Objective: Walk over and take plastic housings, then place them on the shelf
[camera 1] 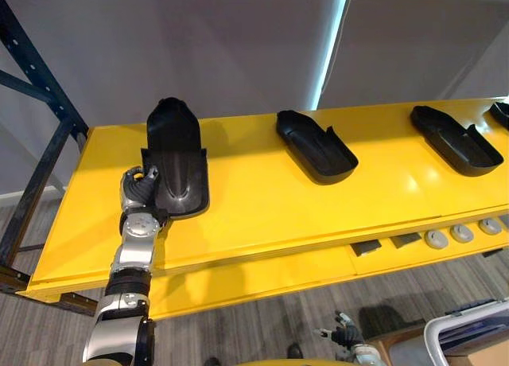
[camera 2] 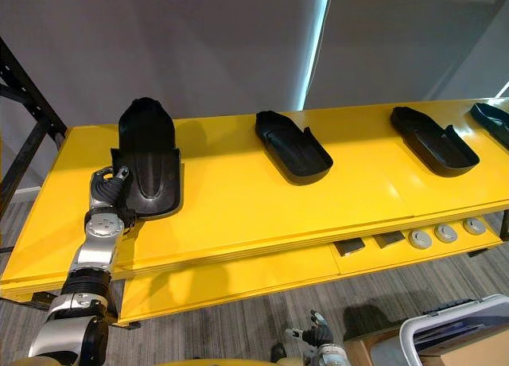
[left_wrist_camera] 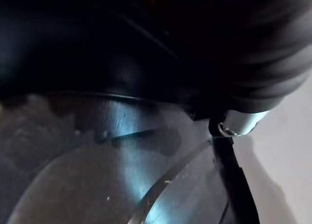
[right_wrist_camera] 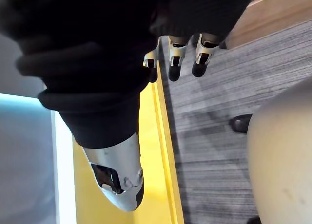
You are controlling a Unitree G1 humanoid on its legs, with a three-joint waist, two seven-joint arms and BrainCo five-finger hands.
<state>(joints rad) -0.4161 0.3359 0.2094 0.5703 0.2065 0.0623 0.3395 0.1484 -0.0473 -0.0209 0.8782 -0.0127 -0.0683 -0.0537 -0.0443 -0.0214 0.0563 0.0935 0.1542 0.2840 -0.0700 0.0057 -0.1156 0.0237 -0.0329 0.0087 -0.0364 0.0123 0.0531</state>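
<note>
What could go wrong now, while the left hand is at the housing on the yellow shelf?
1. The left hand touches the leftmost plastic housing at its near left corner; pulling back carelessly may drag it toward the front edge of the yellow shelf.
2. A push rightward could knock it into the middle housing, now well apart.

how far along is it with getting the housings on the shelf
Done: the middle housing and right housing lie on the yellow shelf, away from both hands. In hand: the left robot hand is at the left housing, which looks set down on the shelf. The right robot hand hangs open and empty. Left: releasing that housing.
</note>
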